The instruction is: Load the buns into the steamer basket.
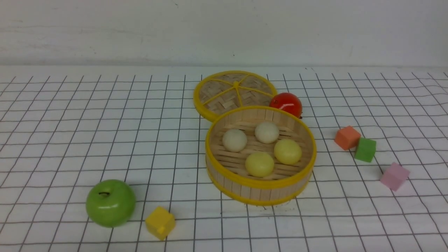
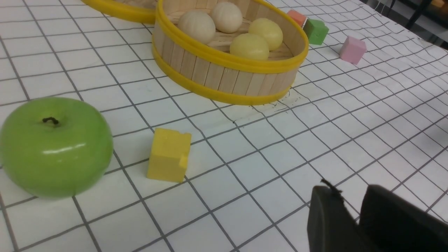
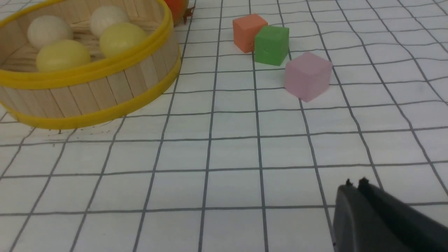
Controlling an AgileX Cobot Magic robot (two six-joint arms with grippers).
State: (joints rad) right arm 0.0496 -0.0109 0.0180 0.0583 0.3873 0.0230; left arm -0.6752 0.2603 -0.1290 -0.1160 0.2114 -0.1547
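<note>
The right gripper (image 3: 355,185) is seen with its jaws together and nothing between them, held above bare cloth to the near right of the steamer basket (image 1: 260,190). On the left gripper (image 2: 350,206) a narrow gap is visible between the two fingers and nothing is held; it hangs over the cloth in front of the basket.

All four buns are found inside the basket: two white buns (image 1: 235,140) toward its far side and two yellow buns (image 1: 259,163) toward its near side, none resting on the rim.

The loading is judged finished, so the step in hand is a clean retreat. Both arms are best drawn back and away from the basket, its wall left untouched. The yellow cube (image 2: 169,154) and green apple (image 2: 54,145), near-left of the basket, should be cleared by the left arm.
</note>
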